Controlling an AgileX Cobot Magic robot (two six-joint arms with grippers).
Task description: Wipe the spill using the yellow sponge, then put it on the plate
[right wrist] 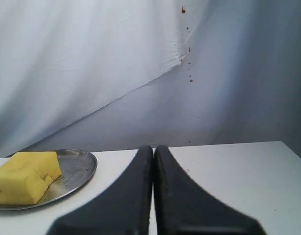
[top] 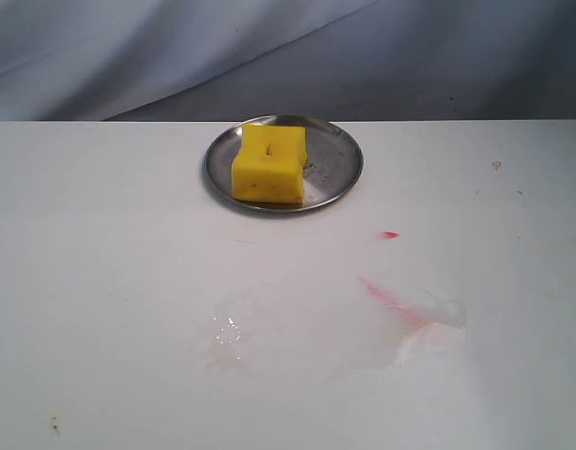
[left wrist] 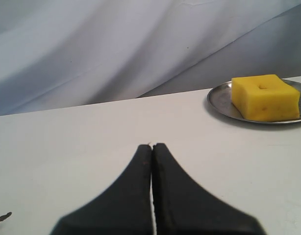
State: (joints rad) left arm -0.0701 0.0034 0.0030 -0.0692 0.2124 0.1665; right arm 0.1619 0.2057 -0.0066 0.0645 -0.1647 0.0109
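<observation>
The yellow sponge point(top: 267, 164) sits on the left part of the round metal plate point(top: 340, 159) at the back middle of the white table. A dent shows on the sponge's top face. The spill is only a faint, nearly clear wet film with small glints point(top: 228, 330) nearer the front. Neither gripper appears in the exterior view. My left gripper point(left wrist: 152, 145) is shut with nothing in it, high over bare table, with the sponge point(left wrist: 264, 97) and plate point(left wrist: 220, 100) well off. My right gripper point(right wrist: 153, 147) is also shut and empty, with the plate point(right wrist: 77, 169) and sponge point(right wrist: 23, 183) to one side.
A pink-red smear point(top: 391, 300) and a small red dot point(top: 390, 234) mark the table right of centre, with a pale wet streak point(top: 438, 328) beside the smear. Grey-blue cloth point(top: 288, 56) hangs behind the table's far edge.
</observation>
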